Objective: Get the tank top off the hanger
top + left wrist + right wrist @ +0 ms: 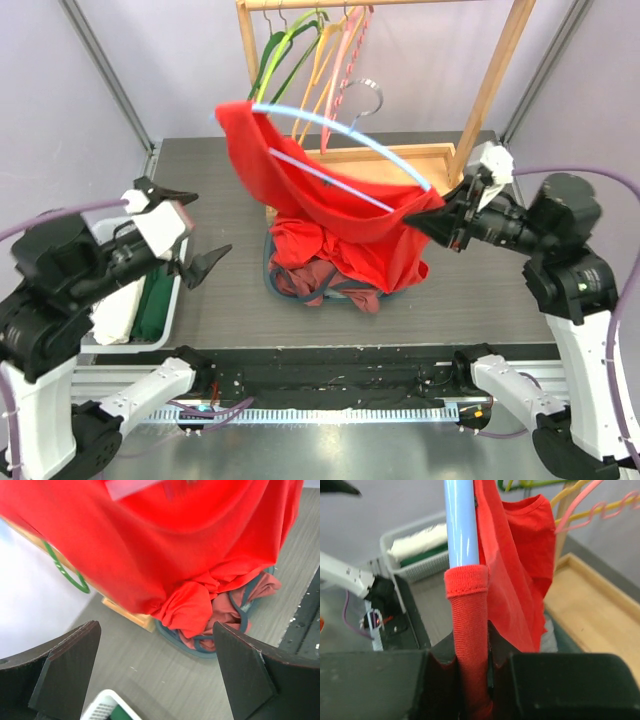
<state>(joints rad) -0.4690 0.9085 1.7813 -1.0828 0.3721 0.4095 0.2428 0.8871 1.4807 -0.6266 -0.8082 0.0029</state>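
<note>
Pale lilac-grey walls (60,120) closed in the space on the left, back and right, with slanted metal frame posts (105,68) at the rear corners. The table (500,300) had a grey wood-grain top under soft, even light, and a black strip (330,375) ran along its near edge. At the back stood a light wooden clothes rack (494,85) with a tray-like base, its rail carrying spare green, orange and pink hangers (278,50). A white basket (120,345) sat at the table's left edge.

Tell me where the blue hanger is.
In the top view, the blue hanger is held up mid-table, before the wooden rack, its right end pinched in the right tool, red tank top draped on it.
</note>
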